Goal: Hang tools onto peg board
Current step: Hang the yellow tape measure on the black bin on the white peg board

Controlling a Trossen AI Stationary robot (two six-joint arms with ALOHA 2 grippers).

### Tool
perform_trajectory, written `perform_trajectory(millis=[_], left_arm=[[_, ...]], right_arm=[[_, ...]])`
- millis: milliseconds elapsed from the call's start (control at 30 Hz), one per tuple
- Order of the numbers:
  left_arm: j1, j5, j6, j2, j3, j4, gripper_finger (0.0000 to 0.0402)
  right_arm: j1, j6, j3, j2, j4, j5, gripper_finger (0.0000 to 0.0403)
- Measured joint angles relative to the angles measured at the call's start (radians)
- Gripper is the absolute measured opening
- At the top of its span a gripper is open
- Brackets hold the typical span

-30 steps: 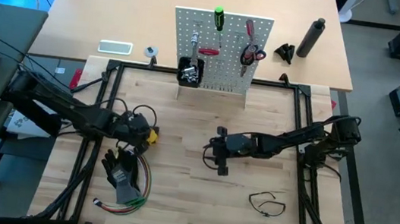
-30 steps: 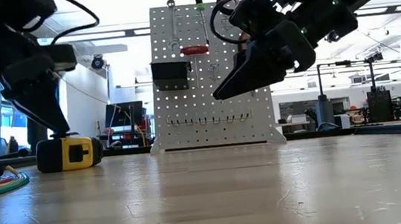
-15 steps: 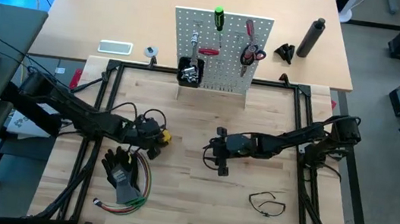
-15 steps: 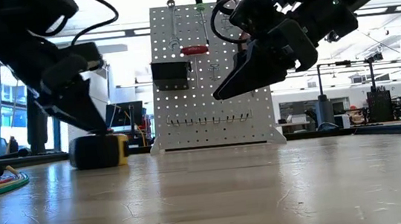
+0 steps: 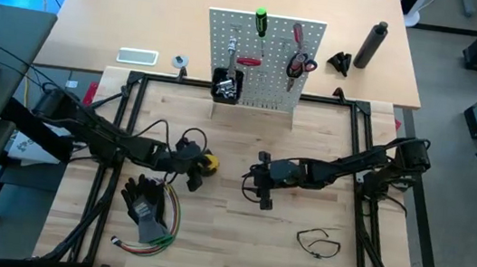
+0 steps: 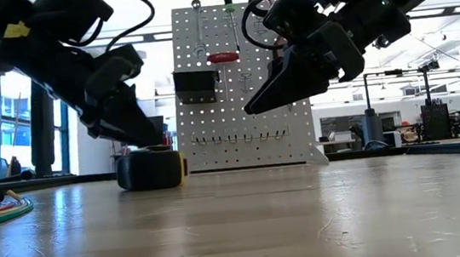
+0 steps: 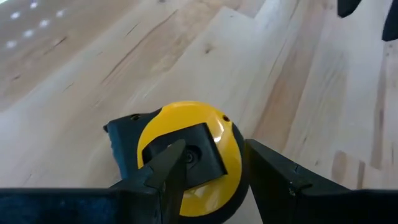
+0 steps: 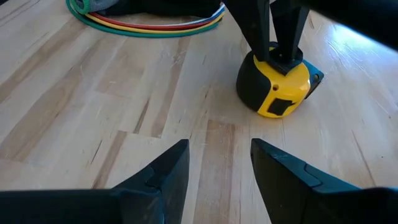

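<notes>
The left claw (image 5: 198, 163) is pinching the yellow tape measure (image 7: 186, 152), which is resting on the tabletop (image 5: 235, 233) near its middle, left of centre. The right claw (image 8: 217, 168) is hovering beside it, fingers spread and holding nothing. The peg board (image 5: 269, 73) is standing at the far edge.

Left wrist view. The yellow tape measure (image 7: 186, 149) lies flat on the light wooden tabletop (image 7: 280, 74), its round yellow face turned up toward the camera, with a black clip plate across the middle of that face and a dark casing showing along one edge. The left gripper (image 7: 214, 171) is over it: one dark finger (image 7: 165, 171) lies on the black clip plate, the other finger (image 7: 273, 177) sits just beside the outer rim of the yellow body, so part of the case lies between the two. Tabletop planks run diagonally across the view. A dark object cuts into one far corner; too little shows to tell what it is.
</notes>
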Motion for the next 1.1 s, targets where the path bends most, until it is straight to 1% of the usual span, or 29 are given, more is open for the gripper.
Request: perform_trajectory(millis=[167,333,467,567,667,767,900,1100], left_arm=[[0.002,0.007,0.051,-0.001,0.013,0.027,0.0154],[-0.004,0.011,0.136,-0.029,0.066,0.016,0.0154],[-0.018,0.01,0.203,-0.057,0.115,-0.047,0.0154],[-0.027,-0.005,0.216,-0.073,0.153,-0.175,0.0154],[-0.037,-0.033,0.182,-0.086,0.182,-0.326,0.0154],[-0.049,-0.043,0.126,-0.092,0.2,-0.443,0.0154],[-0.077,-0.048,0.064,-0.092,0.206,-0.537,0.0154],[-0.125,-0.077,-0.061,-0.092,0.198,-0.702,0.0154]], right_arm=[[0.0,0.0,0.0,0.0,0.0,0.0,0.0168],[0.0,0.0,0.0,0.0,0.0,0.0,0.0168],[0.0,-0.016,0.0,0.0,-0.007,0.0,0.0168],[-0.001,-0.019,0.0,0.0,-0.017,0.0,0.0168],[-0.007,-0.025,0.0,0.0,-0.024,0.0,0.0168],[-0.02,-0.026,0.0,0.0,-0.029,0.0,0.0168],[-0.047,-0.034,0.0,0.009,-0.026,-0.005,0.0168],[-0.094,-0.045,0.0,0.06,0.008,-0.067,0.0168]])
